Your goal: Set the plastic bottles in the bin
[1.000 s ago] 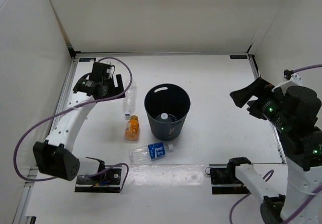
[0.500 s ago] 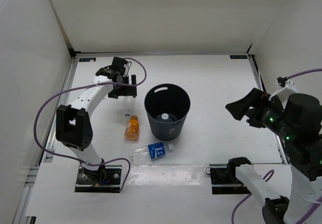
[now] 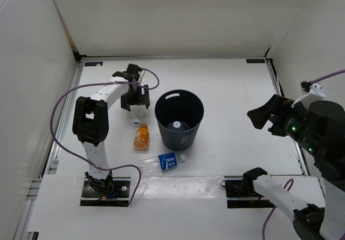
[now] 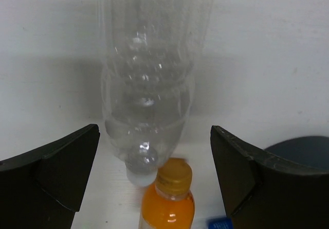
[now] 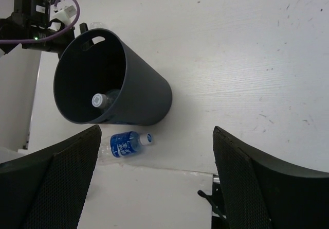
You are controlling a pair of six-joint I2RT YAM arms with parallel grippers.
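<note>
Left gripper, upper left, jaws apart around clear bottle (not touching); right gripper, right edge, jaws apart; bin centre.

From overhead I see my left gripper, jaws spread, over the clear bottle lying just left of the bin. A white-capped bottle lies inside the bin. The orange bottle and the blue-labelled bottle lie on the table nearby. My right gripper hangs well to the right, open, holding nothing.
</note>
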